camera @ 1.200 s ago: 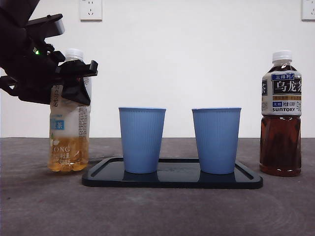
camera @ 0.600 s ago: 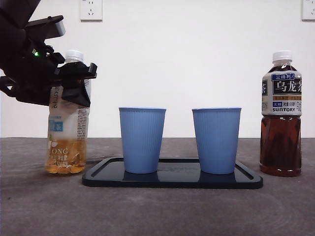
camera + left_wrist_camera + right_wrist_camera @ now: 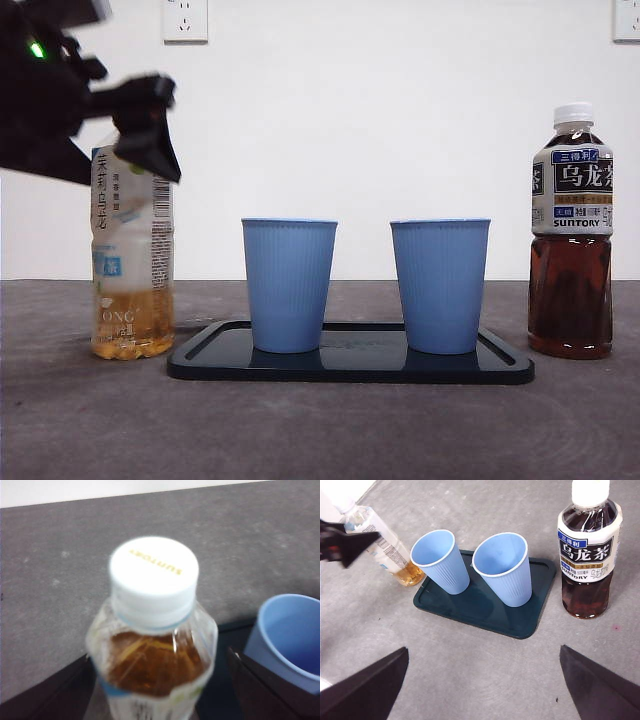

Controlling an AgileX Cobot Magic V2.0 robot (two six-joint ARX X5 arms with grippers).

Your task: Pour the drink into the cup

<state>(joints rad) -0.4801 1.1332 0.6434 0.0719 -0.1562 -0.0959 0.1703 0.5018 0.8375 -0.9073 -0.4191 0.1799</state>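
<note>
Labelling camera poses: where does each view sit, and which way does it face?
Front: table height, level across; the left gripper at the pale, white-capped tea bottle.
Left wrist: above that bottle's cap, looking down; own jaws at the bottom.
Right wrist: high, tilted down over the dark tray; right gripper open.
Shared: two blue ribbed cups, dark oolong bottle.

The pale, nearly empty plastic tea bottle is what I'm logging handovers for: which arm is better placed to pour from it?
Left. The left gripper already flanks the pale, white-capped plastic tea bottle, beside the nearer blue paper cup. The right gripper hovers open, high above the dark tray, holding nothing.
</note>
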